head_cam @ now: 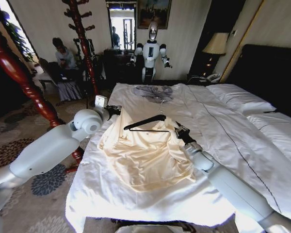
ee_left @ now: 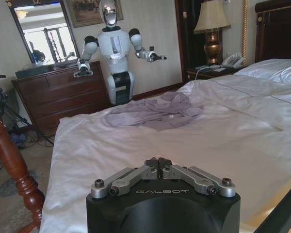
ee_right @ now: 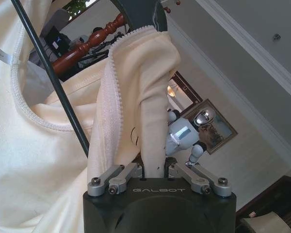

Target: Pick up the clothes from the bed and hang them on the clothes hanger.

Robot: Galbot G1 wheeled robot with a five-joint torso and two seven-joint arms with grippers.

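Note:
The cream-yellow clothes (head_cam: 143,150) lie spread on the white bed (head_cam: 223,131), collar end toward the far side. On that collar end rests the dark clothes hanger (head_cam: 146,122), its silver hook pointing away from me. My right gripper (head_cam: 180,131) is at the garment's right shoulder, shut on a raised fold of cream fabric (ee_right: 153,97). The hanger's thin bar (ee_right: 53,80) crosses beside that fold. At the garment's left shoulder, by the hanger's left tip, my left gripper (head_cam: 115,110) is shut with nothing seen between its fingertips (ee_left: 158,163).
A smaller grey-blue garment (head_cam: 154,92) lies crumpled farther up the bed. White pillows (head_cam: 240,98) and a dark headboard are at the right. A carved wooden bedpost (head_cam: 19,73) stands at the left. Another white robot (head_cam: 151,48) stands by the dresser (ee_left: 53,92).

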